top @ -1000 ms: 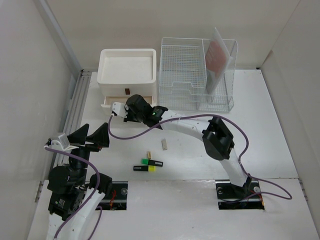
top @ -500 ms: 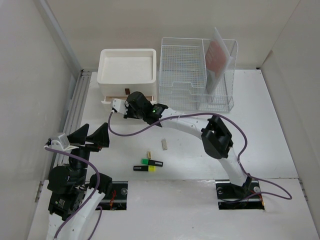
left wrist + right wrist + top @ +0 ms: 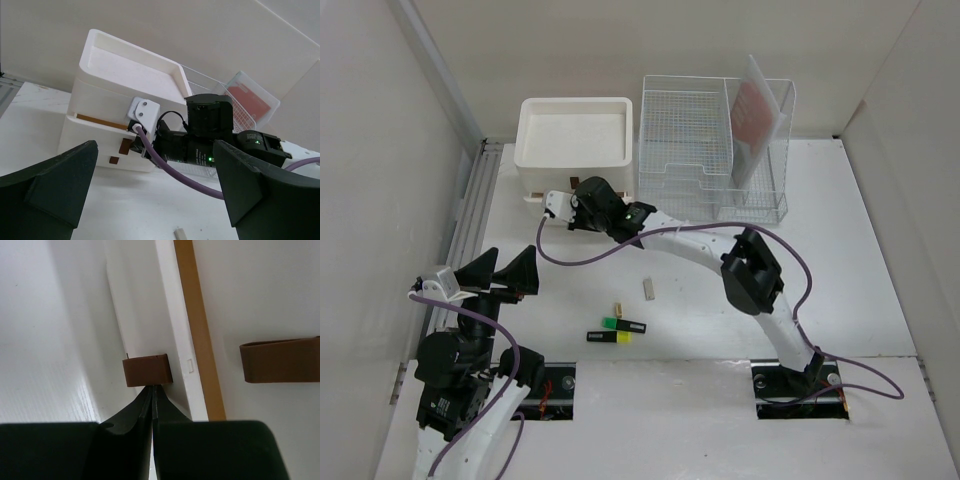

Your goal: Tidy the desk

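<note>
Beige walls around the matte white counter [image 3: 880, 250]; my right fingers [image 3: 148, 400] are at a drawer tab.
Largest first: the counter spreads under everything, bare and flat. At its far edge stands a wire rack [image 3: 685, 150] of thin shiny mesh, and beside it a smooth white plastic drawer box [image 3: 573, 135]. My right arm reaches to the box front. Its fingers are clenched on nothing, tips against a small brown rectangular tab [image 3: 148, 370] next to a tan strip [image 3: 192, 315]. I judge I am nudging that drawer shut, so the next move calls for a straight, level push until the front sits flush. My left fingers [image 3: 503, 278] hang released and wide apart, near the left wall. Two glossy markers [image 3: 617, 330] and a pale stick [image 3: 648, 288] lie loose on the counter, not yet put away.
</note>
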